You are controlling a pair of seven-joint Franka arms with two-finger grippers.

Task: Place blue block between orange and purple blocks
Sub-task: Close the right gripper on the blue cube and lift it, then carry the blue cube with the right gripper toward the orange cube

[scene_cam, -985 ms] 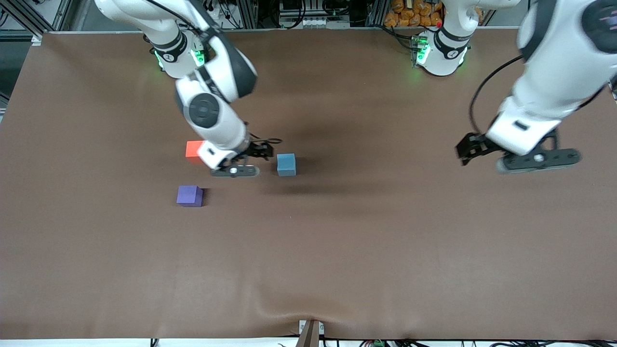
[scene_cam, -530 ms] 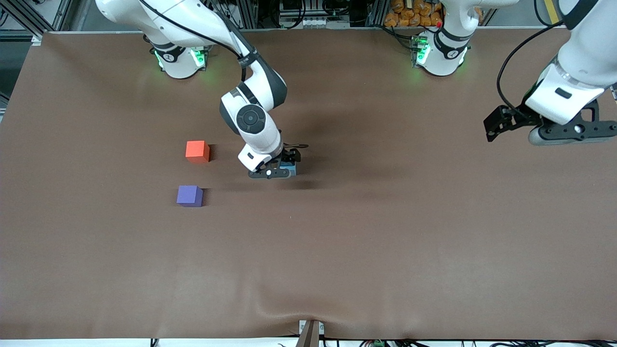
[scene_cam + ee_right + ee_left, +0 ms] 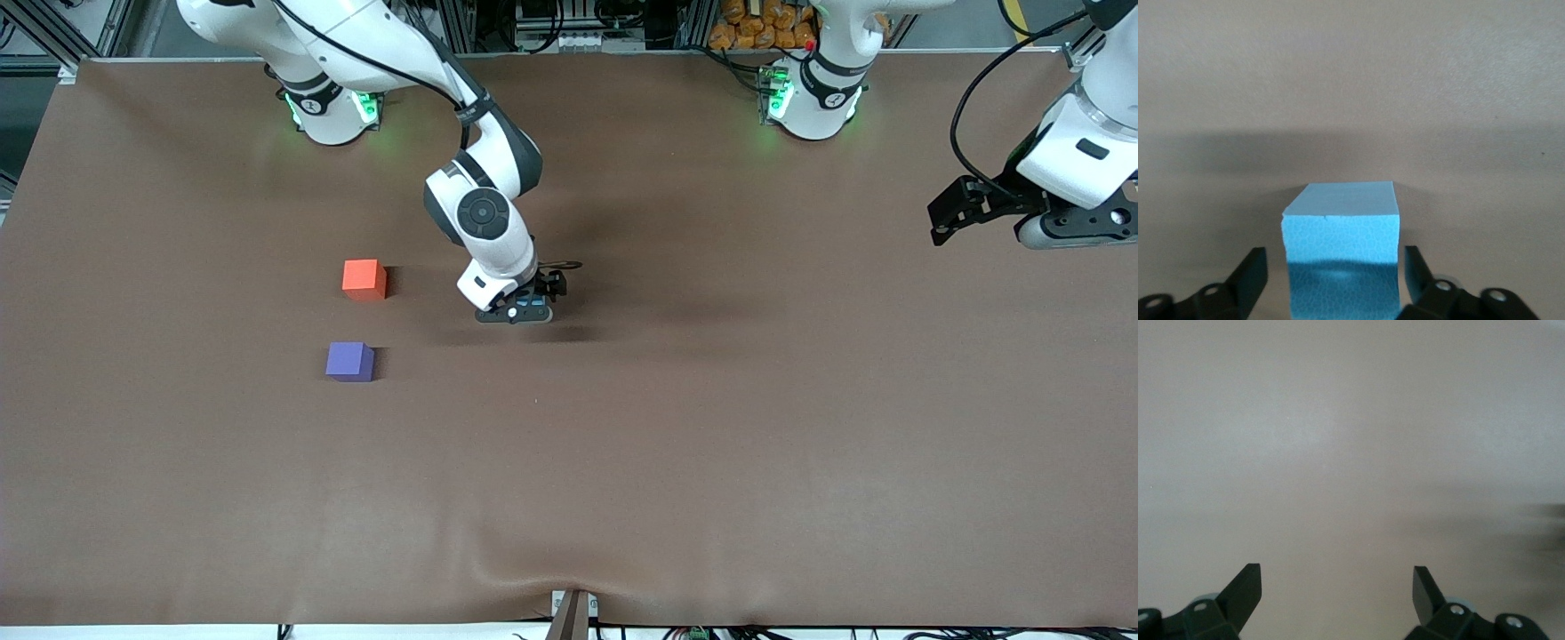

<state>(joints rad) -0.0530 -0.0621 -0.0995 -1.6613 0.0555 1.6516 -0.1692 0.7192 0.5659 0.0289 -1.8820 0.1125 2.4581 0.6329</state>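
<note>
Right gripper (image 3: 1330,280) straddles the one blue block (image 3: 1341,257), fingers spread with gaps; one orange block (image 3: 364,279), one purple block (image 3: 349,361); left gripper (image 3: 1337,593) waits, spread.

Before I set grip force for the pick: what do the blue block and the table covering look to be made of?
Blue block: probably foam, matte, with a fine pebbled face and one slightly nicked top edge, seen between the right gripper fingers. Table covering: seemingly a soft brown sheet, cloth or paper, matte; it wrinkles near the front camera's edge.
</note>
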